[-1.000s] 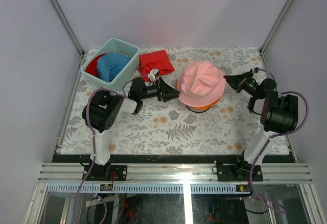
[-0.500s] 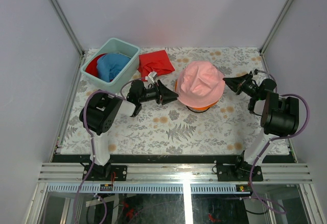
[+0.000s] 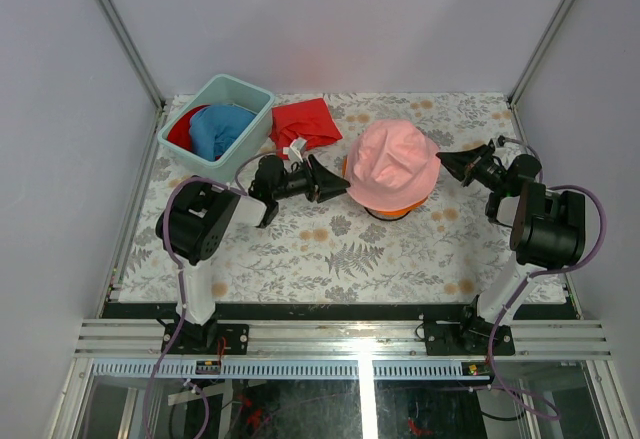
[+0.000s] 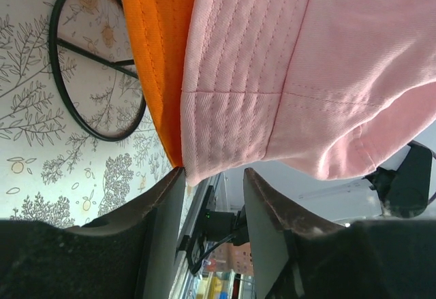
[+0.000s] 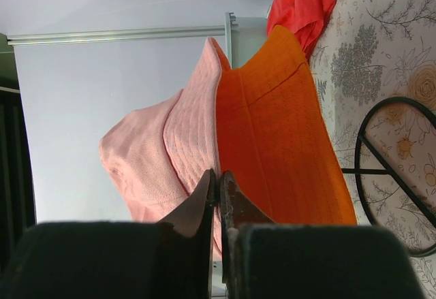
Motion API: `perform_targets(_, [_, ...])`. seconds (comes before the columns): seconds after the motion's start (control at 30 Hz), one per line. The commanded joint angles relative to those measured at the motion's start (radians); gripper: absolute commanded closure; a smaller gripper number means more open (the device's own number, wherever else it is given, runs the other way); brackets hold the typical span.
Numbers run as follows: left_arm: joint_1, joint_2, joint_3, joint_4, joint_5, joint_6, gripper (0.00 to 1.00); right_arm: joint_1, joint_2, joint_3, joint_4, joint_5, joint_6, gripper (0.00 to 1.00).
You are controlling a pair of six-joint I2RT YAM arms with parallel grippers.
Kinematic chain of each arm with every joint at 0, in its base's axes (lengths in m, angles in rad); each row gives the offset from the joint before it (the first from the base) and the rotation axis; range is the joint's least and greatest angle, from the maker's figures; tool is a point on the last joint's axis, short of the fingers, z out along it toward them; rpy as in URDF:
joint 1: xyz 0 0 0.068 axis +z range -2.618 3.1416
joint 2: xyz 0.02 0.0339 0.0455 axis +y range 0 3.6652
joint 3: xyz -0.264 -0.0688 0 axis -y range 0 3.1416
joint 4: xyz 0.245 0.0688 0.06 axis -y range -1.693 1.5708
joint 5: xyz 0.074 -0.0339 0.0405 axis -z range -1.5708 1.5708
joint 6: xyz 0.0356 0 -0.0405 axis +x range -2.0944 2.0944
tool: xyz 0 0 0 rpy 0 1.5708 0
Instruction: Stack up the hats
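Nearly unmoved since a second ago is the left arm (image 3: 198,224). From above, four hats are counted: the pink hat (image 3: 395,164) is set over the orange hat (image 3: 405,208) at mid-table, and the blue hat (image 3: 220,129) and red hat (image 3: 180,131) are kept in one bin (image 3: 245,88). At the left wrist, the left gripper (image 4: 214,173) is held released at the pink brim. At the right wrist, the right gripper (image 5: 218,173) is seen clenched on the pink brim.

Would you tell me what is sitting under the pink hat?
An orange hat sits directly under the pink hat, its brim peeking out. Below, the ring base of a black wire stand shows; its upper part is covered.
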Motion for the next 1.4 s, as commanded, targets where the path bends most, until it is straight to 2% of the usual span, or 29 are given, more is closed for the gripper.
perform_targets(0.0, [-0.01,-0.004,0.035,-0.035,-0.038,0.07,0.6,-0.003,-0.052,-0.006,0.065,0.007,0.021,1.0])
perform_targets(0.53, [-0.033,0.02,0.083,-0.023,-0.082,0.069,0.58,-0.005,-0.062,-0.013,0.065,0.003,0.027,1.0])
perform_targets(0.63, [-0.038,0.023,0.091,-0.019,-0.099,0.067,0.66,-0.003,-0.064,-0.015,0.064,0.001,0.027,1.0])
perform_targets(0.8, [-0.043,0.028,0.114,-0.039,-0.123,0.067,0.93,-0.004,-0.072,-0.024,0.061,-0.002,0.024,1.0])
perform_targets(0.87, [-0.043,0.028,0.12,-0.047,-0.127,0.066,0.99,-0.004,-0.074,-0.031,0.057,-0.003,0.02,1.0])
perform_targets(1.0, [-0.04,0.01,0.124,-0.088,-0.14,0.089,1.0,-0.004,-0.075,-0.054,0.047,-0.001,0.003,1.0])
perform_targets(1.13, [-0.021,-0.032,0.091,-0.104,-0.147,0.103,1.0,-0.004,-0.084,-0.078,-0.044,0.007,-0.065,1.0])
perform_targets(1.37, [0.05,-0.059,0.005,-0.135,-0.135,0.131,1.0,-0.004,-0.115,-0.085,-0.399,0.056,-0.341,1.0])
